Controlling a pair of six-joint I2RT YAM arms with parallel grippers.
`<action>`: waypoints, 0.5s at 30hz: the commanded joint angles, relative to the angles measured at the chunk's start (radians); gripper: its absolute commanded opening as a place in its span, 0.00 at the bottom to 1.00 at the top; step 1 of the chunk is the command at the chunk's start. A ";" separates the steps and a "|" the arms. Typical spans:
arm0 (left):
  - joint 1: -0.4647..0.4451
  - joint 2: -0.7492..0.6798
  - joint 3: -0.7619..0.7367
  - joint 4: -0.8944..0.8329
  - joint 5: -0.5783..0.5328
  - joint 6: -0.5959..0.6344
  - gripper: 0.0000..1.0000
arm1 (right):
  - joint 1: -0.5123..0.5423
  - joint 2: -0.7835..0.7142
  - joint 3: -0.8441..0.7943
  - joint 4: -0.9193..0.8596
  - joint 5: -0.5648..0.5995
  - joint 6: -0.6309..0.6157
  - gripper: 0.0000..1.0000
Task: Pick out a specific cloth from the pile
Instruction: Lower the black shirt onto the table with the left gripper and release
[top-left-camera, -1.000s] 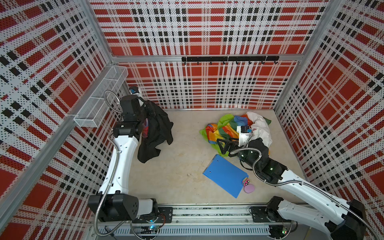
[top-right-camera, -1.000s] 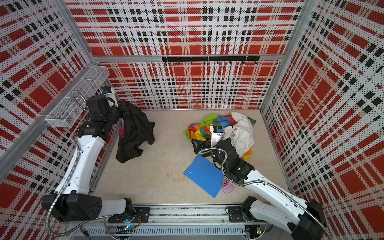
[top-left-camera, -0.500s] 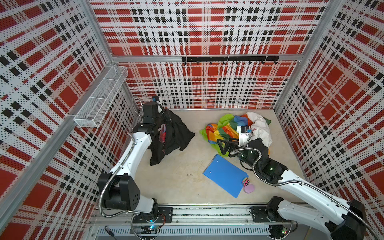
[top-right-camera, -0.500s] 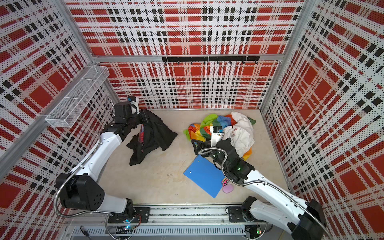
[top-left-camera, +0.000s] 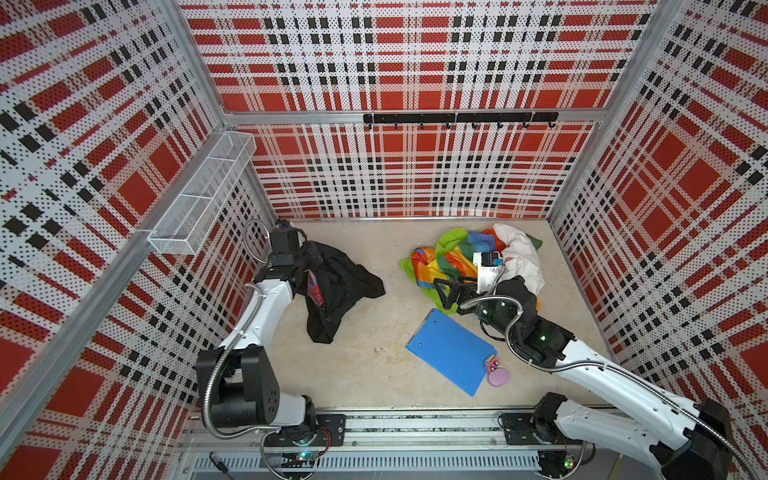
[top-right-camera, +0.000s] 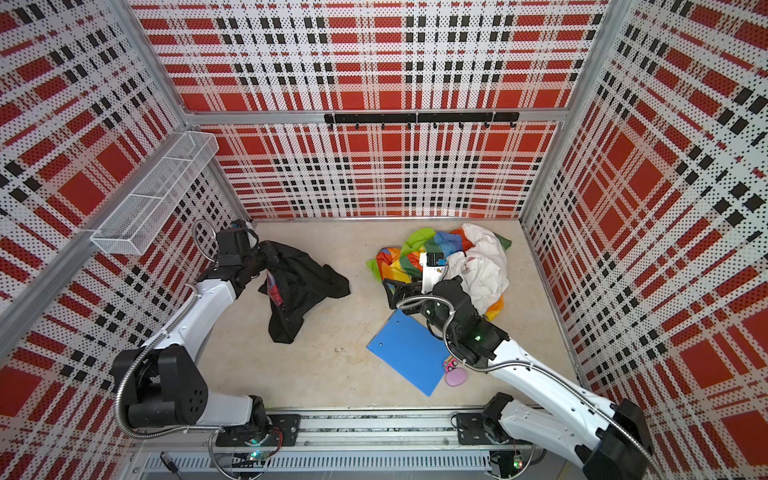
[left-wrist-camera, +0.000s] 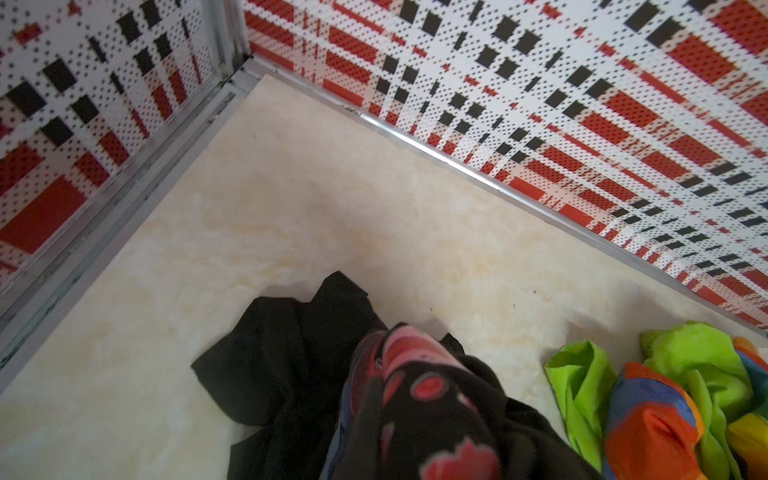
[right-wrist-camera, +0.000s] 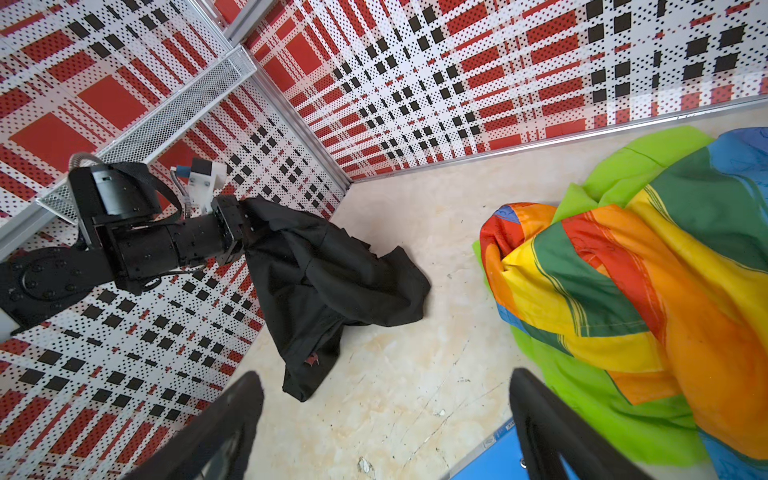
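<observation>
A blue clipboard (top-left-camera: 451, 351) lies flat on the table (top-left-camera: 374, 374) near the front rail, with a small pink object (top-left-camera: 498, 377) at its corner. Just beyond, the right gripper (right-wrist-camera: 386, 428) hangs with jaws wide apart beside the pile (top-left-camera: 453, 257). Well apart to the left, the cloth (top-left-camera: 336, 291) trails onto the table. Its bunched top is clamped in the left gripper (right-wrist-camera: 245, 224), whose fingertips seem buried in fabric.

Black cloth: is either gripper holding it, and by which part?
The left gripper is shut on a bunched top fold of the cloth; the rest drapes onto the table. The right gripper is open, empty.
</observation>
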 joint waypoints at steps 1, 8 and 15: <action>0.006 -0.037 -0.037 0.081 -0.014 -0.040 0.08 | 0.000 0.001 -0.010 0.047 -0.003 0.009 0.99; -0.103 0.020 -0.072 0.122 -0.063 -0.029 0.10 | 0.000 0.007 -0.018 0.050 -0.007 0.019 0.99; -0.169 0.078 -0.142 0.191 -0.099 -0.078 0.14 | -0.001 -0.018 -0.029 0.036 0.007 0.021 0.99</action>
